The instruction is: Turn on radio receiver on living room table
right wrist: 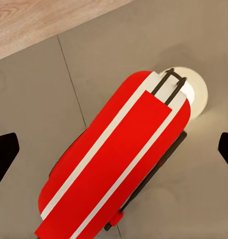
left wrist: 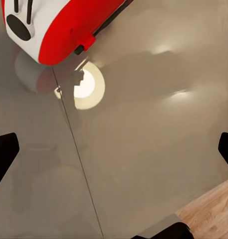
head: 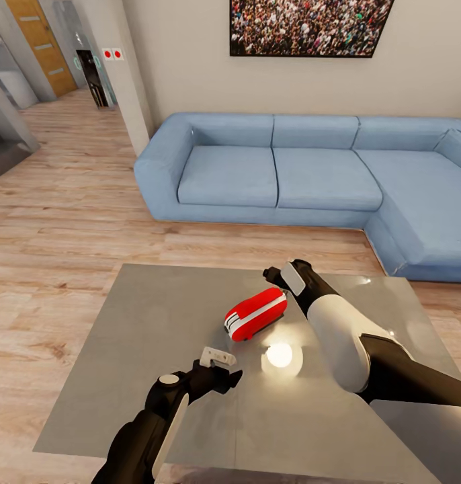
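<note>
Right claw (head: 274, 275), upper centre of the head frame: jaws spread wide, empty, hovering just past the radio's (head: 256, 313) far end. Left claw (head: 216, 357), lower centre: also wide open, empty, near the radio's front end but apart from it.

Radio lies on its side mid-table (head: 156, 349), centre frame.

Risk, as I judge it: glossy top, light radio, so a sideways press may skid or spin it instead of tripping the switch.

Lamp glare (head: 280, 354) beside radio. Blue sofa (head: 304, 171) behind, plank floor (head: 62, 222) left.
</note>
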